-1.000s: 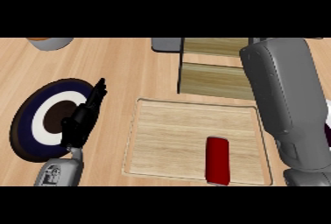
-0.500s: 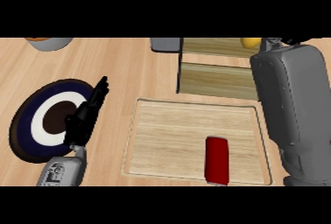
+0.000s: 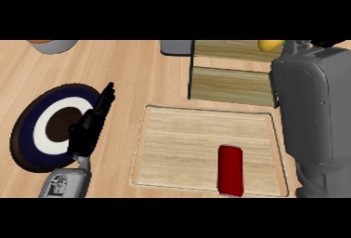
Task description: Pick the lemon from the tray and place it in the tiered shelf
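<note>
Fingers of right hand (image 3: 312, 44) hidden behind forearm, grip cannot be told; lemon (image 3: 270, 44) seen over tiered shelf (image 3: 230, 83). Placing step judged; release needed next.

Left hand (image 3: 93, 125) rested open by plate (image 3: 27, 135).

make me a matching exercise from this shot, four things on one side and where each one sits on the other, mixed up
Things:
1. lemon
2. red block
3. plate
4. left robot hand

Places:
A. lying in the wooden tray, near its front edge
B. at the top level of the tiered shelf, beside the right forearm
C. on the counter at the far left
D. open, over the plate's right edge

Pairs: 1-B, 2-A, 3-C, 4-D
</note>
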Robot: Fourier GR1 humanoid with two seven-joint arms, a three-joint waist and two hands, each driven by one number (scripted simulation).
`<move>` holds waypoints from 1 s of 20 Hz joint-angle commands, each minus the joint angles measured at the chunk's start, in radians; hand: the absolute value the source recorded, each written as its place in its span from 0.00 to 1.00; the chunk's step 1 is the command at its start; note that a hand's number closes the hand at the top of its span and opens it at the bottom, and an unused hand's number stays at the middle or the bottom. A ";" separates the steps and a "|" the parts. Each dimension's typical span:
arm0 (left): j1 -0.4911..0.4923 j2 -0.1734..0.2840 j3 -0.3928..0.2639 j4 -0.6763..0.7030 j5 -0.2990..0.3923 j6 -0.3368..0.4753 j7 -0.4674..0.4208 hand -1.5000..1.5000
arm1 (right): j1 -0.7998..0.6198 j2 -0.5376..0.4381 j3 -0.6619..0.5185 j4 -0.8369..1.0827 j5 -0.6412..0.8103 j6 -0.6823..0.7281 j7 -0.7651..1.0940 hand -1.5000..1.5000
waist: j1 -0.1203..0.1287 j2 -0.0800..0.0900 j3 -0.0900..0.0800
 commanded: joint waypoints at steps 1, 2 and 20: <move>-0.045 -0.024 -0.003 0.013 -0.002 0.017 0.039 0.50 | -0.051 -0.048 -0.046 -0.038 -0.064 0.008 -0.003 0.00 | -0.002 0.001 0.000; 0.023 -0.007 -0.015 -0.012 -0.012 0.003 -0.011 0.50 | -0.023 -0.002 -0.020 -0.034 -0.008 -0.063 0.029 0.00 | 0.003 0.001 0.000; 0.014 0.026 0.052 0.027 0.023 -0.002 -0.009 0.50 | 0.118 -0.155 -0.356 -0.704 -0.205 0.502 0.276 0.00 | -0.068 -0.023 0.001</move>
